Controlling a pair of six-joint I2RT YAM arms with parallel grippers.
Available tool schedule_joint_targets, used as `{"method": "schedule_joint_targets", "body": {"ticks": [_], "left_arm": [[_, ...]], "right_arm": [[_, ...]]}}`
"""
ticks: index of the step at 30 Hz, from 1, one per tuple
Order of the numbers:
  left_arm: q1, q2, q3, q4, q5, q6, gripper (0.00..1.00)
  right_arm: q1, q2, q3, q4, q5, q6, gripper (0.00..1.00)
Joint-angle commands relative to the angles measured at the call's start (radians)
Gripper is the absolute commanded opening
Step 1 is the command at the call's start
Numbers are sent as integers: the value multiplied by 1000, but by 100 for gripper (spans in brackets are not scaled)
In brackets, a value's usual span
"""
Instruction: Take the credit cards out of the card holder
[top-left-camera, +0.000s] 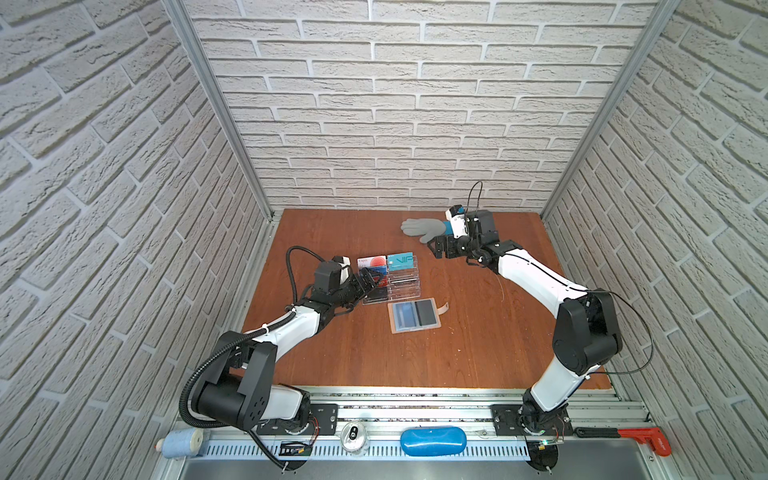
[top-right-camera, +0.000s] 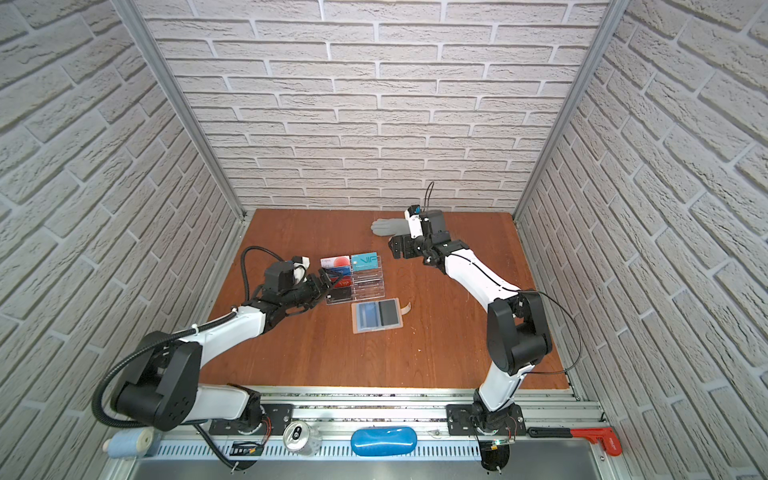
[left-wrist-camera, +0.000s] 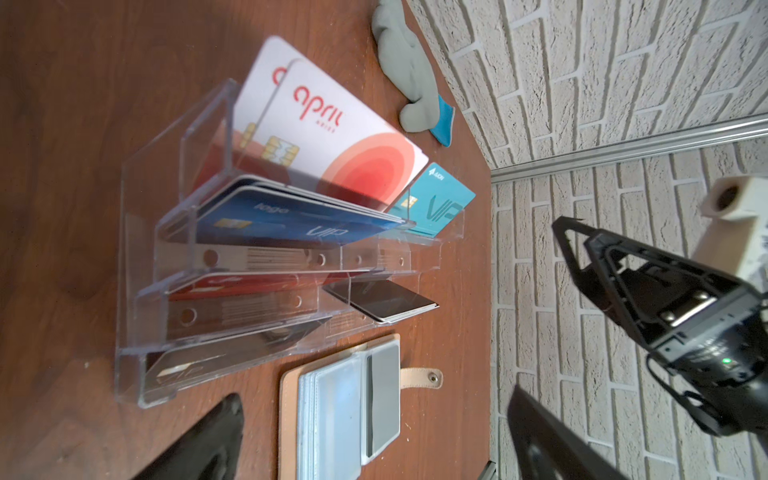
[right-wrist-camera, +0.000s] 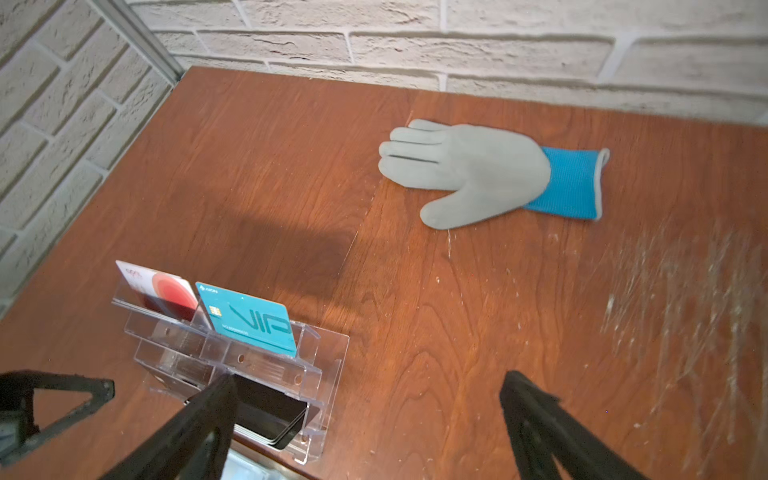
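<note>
Nearest us, the card holder (top-left-camera: 413, 314) lies flat and wide open on the wooden table (top-left-camera: 478, 332), grey-blue sleeve pages up, one half dark, its snap strap (top-left-camera: 444, 308) flung out to the right. Just behind it is the clear acrylic stand (top-left-camera: 405, 280), and there sit the credit cards (top-left-camera: 374, 262): a black stack (left-wrist-camera: 386, 301) low down, a red card (left-wrist-camera: 232, 286) and a blue VIP card (left-wrist-camera: 291, 228) in the middle tiers, then the white card with the red circle (left-wrist-camera: 332, 137) and the teal VIP card (right-wrist-camera: 249, 324) upright in the back row. The left gripper (top-left-camera: 370, 279) hovers at the stand's left side, jaws spread wide, nothing between them. Further back, the right gripper (top-left-camera: 434, 249) hangs above the table, jaws also wide apart and empty, close to the grey glove (top-left-camera: 419, 228) by the far wall.
</note>
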Motion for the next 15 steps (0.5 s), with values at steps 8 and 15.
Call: {"method": "schedule_joint_targets", "body": {"ticks": [8,15], "left_arm": [[-13,36,-19,193,2,-41,98],[-13,27,-31,184,5,-35,98]], "right_arm": [[149,35,-157,217,53,364,99],[192,91,-146,265,32,408,99]]}}
